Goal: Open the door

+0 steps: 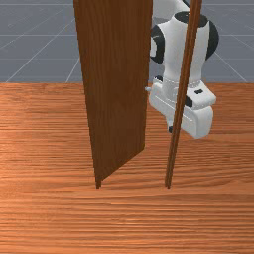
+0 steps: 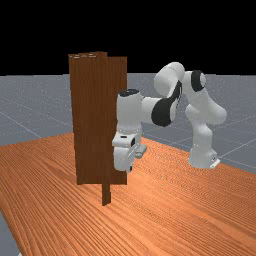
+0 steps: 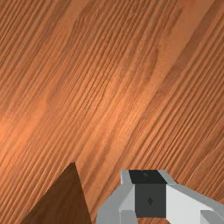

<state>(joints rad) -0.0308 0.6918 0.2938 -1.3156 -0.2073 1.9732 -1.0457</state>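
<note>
The orange-brown wooden table (image 1: 130, 225) occupies the foreground of the front view. Two upright brown posts stand on it, the left post (image 1: 98, 184) and the slimmer right post (image 1: 169, 173), as seen in the front view. The door (image 1: 116, 89), a tall brown wooden panel, stands open at an angle to the line between the posts; its lower edge runs from beside the left post back toward the arm's side. At its free edge, a small pale handle (image 1: 148, 89) projects toward the front view's right. Beyond the opening, the white gripper (image 1: 170, 129) points downward, partly overlapped by the right post and well apart from the left one. Whether its jaws are open or closed cannot be told. In the far view, the gripper appears close to the panel, on the far view's right of it; in the wrist view, a dark wedge of the panel lies beside the gripper. The white and grey arm (image 1: 178, 57) rises behind, and the grey floor (image 1: 37, 57), marked with pale lines, forms the background.
</note>
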